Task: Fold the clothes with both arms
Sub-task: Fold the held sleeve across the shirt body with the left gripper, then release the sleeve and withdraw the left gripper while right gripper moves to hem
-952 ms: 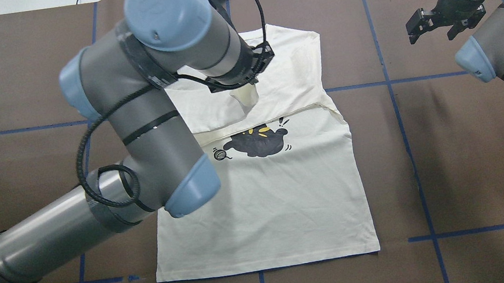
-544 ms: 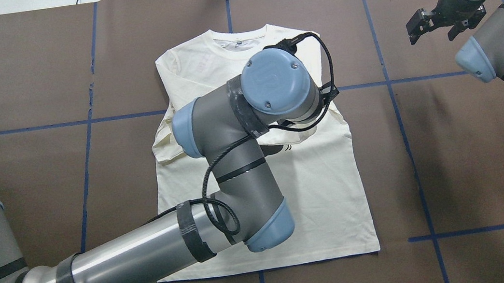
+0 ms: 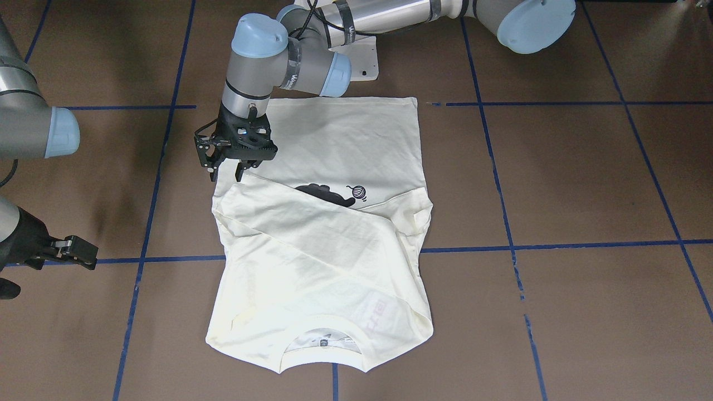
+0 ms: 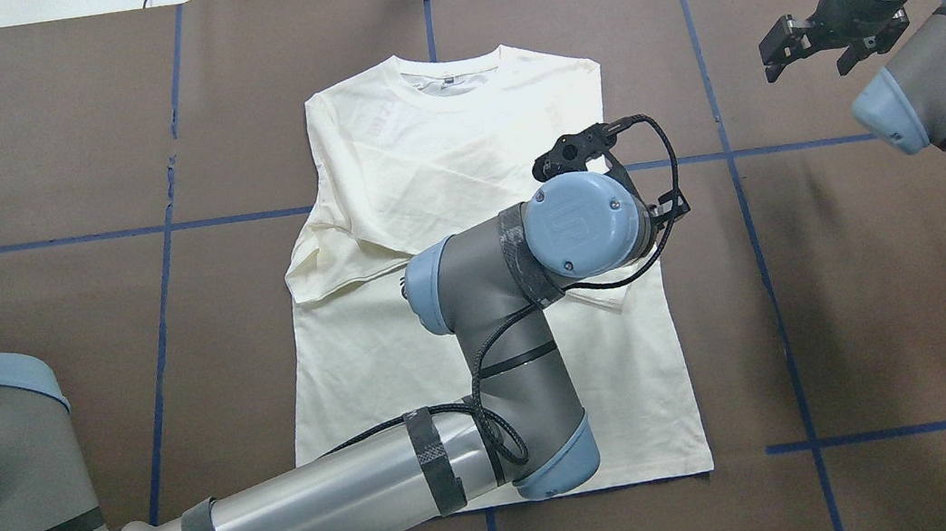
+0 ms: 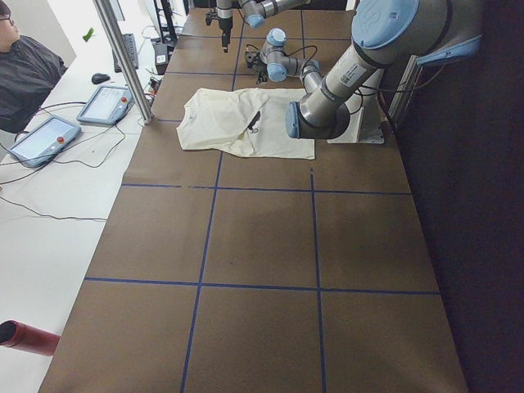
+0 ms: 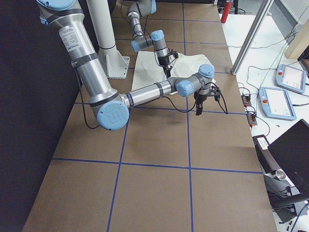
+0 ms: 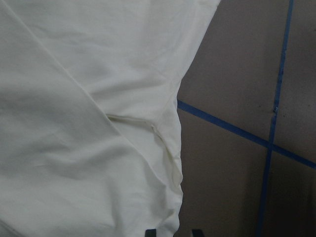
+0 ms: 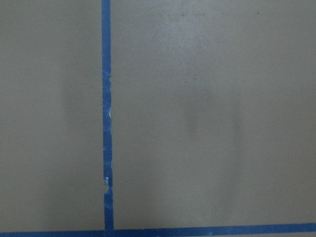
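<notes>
Garment position: the shirt [image 3: 334, 250] lay flat in the middle of the desk [image 3: 557, 195], collar [image 3: 323, 340] toward the operators' side, hem toward the robot base.
Done so far: both sleeves lay folded in across the chest. The upper one [image 3: 301, 223] covered part of the cat print [image 3: 328, 195]. The outline was roughly a narrow rectangle.
Left to do (judged): the fold of hem toward collar was not yet made, and the body lay at full length. I put the task at about the midpoint.
Left pincer [image 3: 227, 170]: spread and empty. It was poised over the shirt's side edge, at the corner of the folded sleeve. The wrist view showed both fingertips [image 7: 150, 233] apart, with no cloth between them. Contact with the fabric could not be told.
Right pincer [image 4: 810, 52]: spread and empty. It hung over bare desk, well apart from the shirt.
Next move (judged): both pincers would need a hem corner each.
</notes>
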`<state>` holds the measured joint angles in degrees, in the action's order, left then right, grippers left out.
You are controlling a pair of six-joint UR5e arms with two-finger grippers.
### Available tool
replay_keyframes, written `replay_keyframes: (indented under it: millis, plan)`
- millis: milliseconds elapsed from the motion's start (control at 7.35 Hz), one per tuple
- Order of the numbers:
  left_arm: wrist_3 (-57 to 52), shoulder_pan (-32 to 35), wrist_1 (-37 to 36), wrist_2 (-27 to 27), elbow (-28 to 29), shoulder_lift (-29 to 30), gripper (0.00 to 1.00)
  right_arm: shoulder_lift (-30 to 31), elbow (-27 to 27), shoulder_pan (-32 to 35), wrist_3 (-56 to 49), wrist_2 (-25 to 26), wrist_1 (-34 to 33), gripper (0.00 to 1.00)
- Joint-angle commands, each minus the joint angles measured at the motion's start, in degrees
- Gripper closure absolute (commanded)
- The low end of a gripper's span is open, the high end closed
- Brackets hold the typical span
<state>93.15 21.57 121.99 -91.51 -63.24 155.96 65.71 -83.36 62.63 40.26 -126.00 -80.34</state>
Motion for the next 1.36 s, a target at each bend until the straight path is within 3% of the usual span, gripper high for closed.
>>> replay_keyframes:
  millis: [0, 272, 408, 680, 952, 1088, 1224]
  plan:
    - [-1.91, 0.05, 0.45, -0.16, -2.4, -2.3, 0.0, 0.2, -1.45, -0.31, 0.25, -0.03, 0.01, 0.0]
    - [-7.16, 2.24, -2.0, -1.64, -5.05, -4.68, 0.0, 4.66, -8.79, -3.63, 5.05, 0.49, 0.01, 0.0]
    - [-11.28, 4.77, -6.19, -5.66, -7.32, -5.13, 0.0, 7.47, -13.19, -6.79, 9.53, 1.97, 0.01, 0.0]
    - [-21.38, 9.87, -16.82, -9.2, -20.53, -13.69, 0.0, 11.01, -21.99, -13.56, 21.2, 4.97, 0.01, 0.0]
    - [-32.62, 14.44, -22.83, -12.98, -36.89, -28.88, 0.0, 11.72, -27.88, -22.24, 32.72, 9.6, 0.01, 0.0]
    - [-35.99, 16.12, -24.15, -13.26, -41.83, -33.04, 0.0, 11.89, -29.48, -26.81, 37.73, 13.11, 0.01, 0.0]
    - [-37.59, 16.66, -28.6, -14.39, -44.23, -33.52, 0.0, 12.59, -31.49, -31.99, 42.22, 16.11, 0.01, 0.0]
